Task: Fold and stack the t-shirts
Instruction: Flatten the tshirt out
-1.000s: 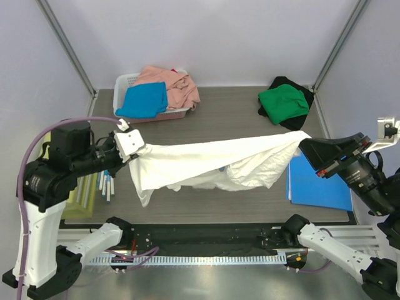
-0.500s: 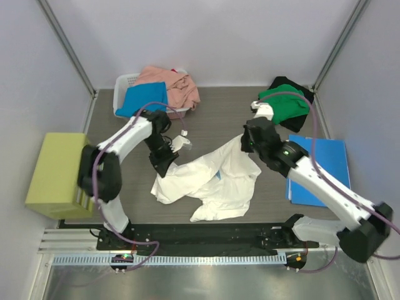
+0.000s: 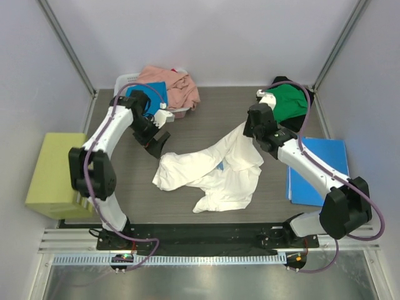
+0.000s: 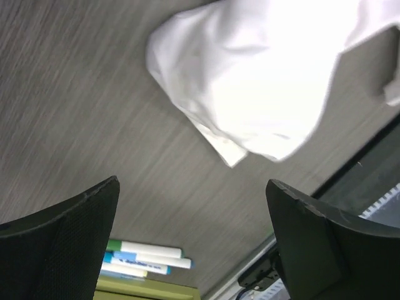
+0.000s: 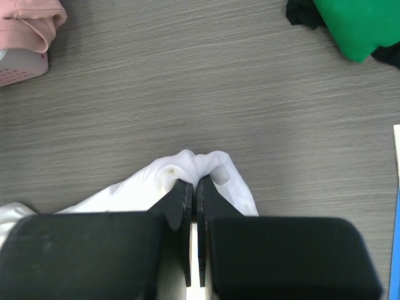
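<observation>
A crumpled white t-shirt (image 3: pixel 212 172) lies on the table's middle. My right gripper (image 3: pixel 251 130) is shut on its far right corner, and the right wrist view shows white cloth (image 5: pixel 200 164) bunched between the closed tips of the right gripper (image 5: pixel 195 184). My left gripper (image 3: pixel 156 139) hovers open just left of the shirt, holding nothing. In the left wrist view the left gripper (image 4: pixel 194 212) stands wide, with the white shirt (image 4: pixel 250 81) lying beyond it. A green t-shirt (image 3: pixel 284 103) rests on a black one (image 3: pixel 306 94) at back right. Blue (image 3: pixel 153 92) and salmon pink (image 3: pixel 172 84) t-shirts fill the basket.
The white basket (image 3: pixel 125 81) stands at the back left. A blue folder (image 3: pixel 319 175) lies flat at the right. A yellow-green box (image 3: pixel 56 165) sits at the table's left edge, with markers (image 4: pixel 144 259) beside it.
My left gripper has opened and let go of the white shirt, then drawn back toward the basket. The shirt has dropped from a stretched span to the table. The right gripper keeps its hold.
</observation>
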### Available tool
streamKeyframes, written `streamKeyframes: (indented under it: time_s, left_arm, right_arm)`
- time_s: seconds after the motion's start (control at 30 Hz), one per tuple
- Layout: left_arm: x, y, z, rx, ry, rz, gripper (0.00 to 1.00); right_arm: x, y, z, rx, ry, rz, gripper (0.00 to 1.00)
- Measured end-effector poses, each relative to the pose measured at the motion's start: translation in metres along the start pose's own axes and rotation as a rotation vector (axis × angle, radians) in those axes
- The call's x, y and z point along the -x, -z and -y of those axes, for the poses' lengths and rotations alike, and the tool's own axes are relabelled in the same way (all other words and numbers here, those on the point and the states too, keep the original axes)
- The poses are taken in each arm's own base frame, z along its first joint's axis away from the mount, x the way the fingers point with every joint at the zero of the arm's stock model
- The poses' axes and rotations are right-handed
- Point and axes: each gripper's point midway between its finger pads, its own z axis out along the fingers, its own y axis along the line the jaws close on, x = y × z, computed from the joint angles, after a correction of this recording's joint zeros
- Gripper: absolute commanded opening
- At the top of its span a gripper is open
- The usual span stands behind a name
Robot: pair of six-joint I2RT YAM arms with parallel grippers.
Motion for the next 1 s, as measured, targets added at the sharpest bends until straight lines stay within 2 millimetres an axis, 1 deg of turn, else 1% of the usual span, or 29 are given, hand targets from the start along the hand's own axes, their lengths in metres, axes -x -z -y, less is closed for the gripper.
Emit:
streamKeyframes:
  time_s: [0.03, 0.1, 0.17, 0.2, 0.23, 0.27, 0.3, 0.33, 0.4, 0.43, 0.47, 0.53, 0.7, 0.87, 1.0]
  left_arm:
    - [0.001, 0.014, 0.013, 0.016, -0.031, 0.036, 1.00]
    - [-0.002, 0.032, 0.039, 0.021, -0.083, 0.077, 1.00]
    - [-0.011, 0.041, 0.071, 0.009, -0.146, 0.092, 1.00]
    - [-0.029, 0.030, 0.100, -0.020, -0.211, 0.047, 1.00]
    - [-0.032, 0.028, 0.102, -0.024, -0.213, 0.039, 1.00]
    - [-0.046, 0.016, 0.109, -0.041, -0.219, -0.002, 1.00]
    - [-0.055, 0.005, 0.117, -0.062, -0.244, -0.044, 1.00]
    - [-0.070, -0.008, 0.121, -0.081, -0.244, -0.101, 1.00]
    - [-0.096, -0.028, 0.119, -0.098, -0.217, -0.197, 1.00]
    - [-0.104, -0.035, 0.117, -0.101, -0.203, -0.232, 1.00]
    - [-0.109, -0.041, 0.114, -0.101, -0.192, -0.261, 1.00]
    - [-0.111, -0.049, 0.108, -0.092, -0.176, -0.285, 1.00]
    - [-0.095, -0.060, 0.095, -0.051, -0.169, -0.255, 1.00]
    - [-0.069, -0.068, 0.083, -0.007, -0.158, -0.185, 1.00]
    - [-0.060, -0.078, 0.076, 0.016, -0.146, -0.160, 1.00]
  right_arm:
    - [0.000, -0.003, -0.001, 0.001, -0.001, 0.001, 0.01]
    - [-0.003, -0.011, -0.001, -0.005, 0.001, -0.008, 0.01]
    - [-0.008, -0.019, -0.001, -0.011, 0.004, -0.026, 0.01]
    - [-0.015, -0.027, -0.001, -0.015, 0.008, -0.049, 0.01]
    - [-0.016, -0.028, -0.001, -0.016, 0.009, -0.051, 0.01]
    - [-0.017, -0.029, -0.002, -0.014, 0.008, -0.055, 0.01]
    - [-0.018, -0.030, -0.003, -0.011, 0.008, -0.059, 0.01]
    - [-0.018, -0.030, -0.003, -0.008, 0.005, -0.061, 0.01]
    - [-0.017, -0.030, -0.005, 0.000, -0.001, -0.060, 0.01]
    - [-0.017, -0.030, -0.006, 0.004, -0.006, -0.059, 0.01]
    - [-0.016, -0.030, -0.005, 0.004, -0.010, -0.059, 0.01]
    - [-0.016, -0.030, -0.006, 0.010, -0.016, -0.060, 0.01]
    - [-0.015, -0.029, -0.008, 0.025, -0.025, -0.063, 0.01]
    - [-0.016, -0.028, -0.011, 0.041, -0.029, -0.071, 0.01]
    - [-0.017, -0.028, -0.011, 0.045, -0.032, -0.073, 0.01]
